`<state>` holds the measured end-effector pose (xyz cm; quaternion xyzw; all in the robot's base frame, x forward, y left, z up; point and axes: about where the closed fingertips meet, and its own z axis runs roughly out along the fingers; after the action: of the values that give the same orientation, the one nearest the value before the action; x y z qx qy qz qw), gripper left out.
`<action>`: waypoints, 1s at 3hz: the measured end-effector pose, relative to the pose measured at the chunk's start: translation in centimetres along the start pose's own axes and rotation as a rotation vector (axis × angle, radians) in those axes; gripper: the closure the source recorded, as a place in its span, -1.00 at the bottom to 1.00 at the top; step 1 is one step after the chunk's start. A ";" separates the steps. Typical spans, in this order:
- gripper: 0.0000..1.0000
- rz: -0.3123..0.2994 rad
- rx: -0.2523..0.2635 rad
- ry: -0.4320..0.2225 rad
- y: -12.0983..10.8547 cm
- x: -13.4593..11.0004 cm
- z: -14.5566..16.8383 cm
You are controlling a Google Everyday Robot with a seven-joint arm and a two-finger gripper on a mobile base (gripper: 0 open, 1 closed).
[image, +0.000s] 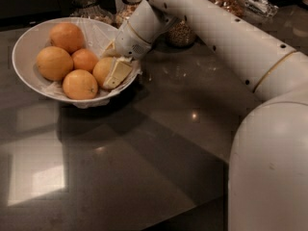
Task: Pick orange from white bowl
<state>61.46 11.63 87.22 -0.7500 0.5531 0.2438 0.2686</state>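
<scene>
Camera view: we see the gripper [113, 61] at the right side of the bowl [21, 49], reaching down over its rim. Its fingers [118, 74] clasp the orange [100, 70], one pale pad pressed on the fruit's right face, the other behind it. That orange lies inside the bowl against its right wall, on crinkled film [98, 32], just beside the other oranges [53, 63]. The bowl stands on the dark tabletop [144, 167]; jars [180, 32] stand behind the bowl.

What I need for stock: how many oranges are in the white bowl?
5: one at the back, one left, a small one in the middle, one in front, and the orange at the right, by the hand. None looks hidden.
</scene>
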 end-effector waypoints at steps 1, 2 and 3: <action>1.00 -0.050 0.023 -0.034 0.8 -1.6 -1.2; 1.00 -0.103 0.054 -0.071 1.4 -3.3 -3.0; 1.00 -0.145 0.083 -0.099 1.7 -4.5 -4.6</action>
<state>58.96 11.26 93.39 -0.7633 0.4931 0.2373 0.3435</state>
